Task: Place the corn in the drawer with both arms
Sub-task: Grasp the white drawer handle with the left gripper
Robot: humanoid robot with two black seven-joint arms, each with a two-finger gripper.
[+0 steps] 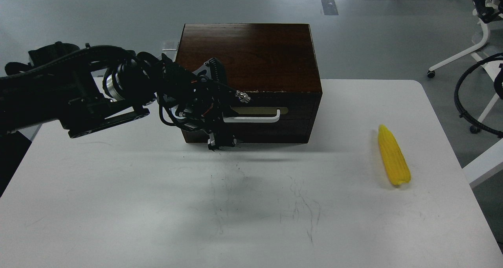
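Surroundings: I'm looking down on a white tabletop with faint dark scuff marks running across its middle. Beyond it, grey floor is showing, with white wheeled frames standing off to the far right.
Cabinet: one dark wood cabinet is sitting at the back centre of the tabletop.
Drawer: one drawer is facing me in the cabinet's front, sitting flush and closed, with its white bar handle lying across a tan plate.
In the way: my left arm's wrist and cables are covering the left part of the drawer front, so I'm only seeing the right stretch of the handle.
Corn: one yellow corn is lying flat on the tabletop, well apart from the cabinet to the right, near the right edge, its pointed end aiming away from me. Nothing is touching it.
Left arm: it's reaching in from the left edge, roughly level, crossing above the tabletop toward the cabinet front.
Left gripper: the left gripper is pointing down right at the left end of the handle, its tip dropping to the drawer's lower edge. It's dark and tangled with cables, so I cannot tell whether it's spread or closed on the handle.
Right arm: I'm seeing only parts of it and its black cable at the right edge.
Count: one cabinet, one drawer, one corn, two arms showing, the right one only in part.
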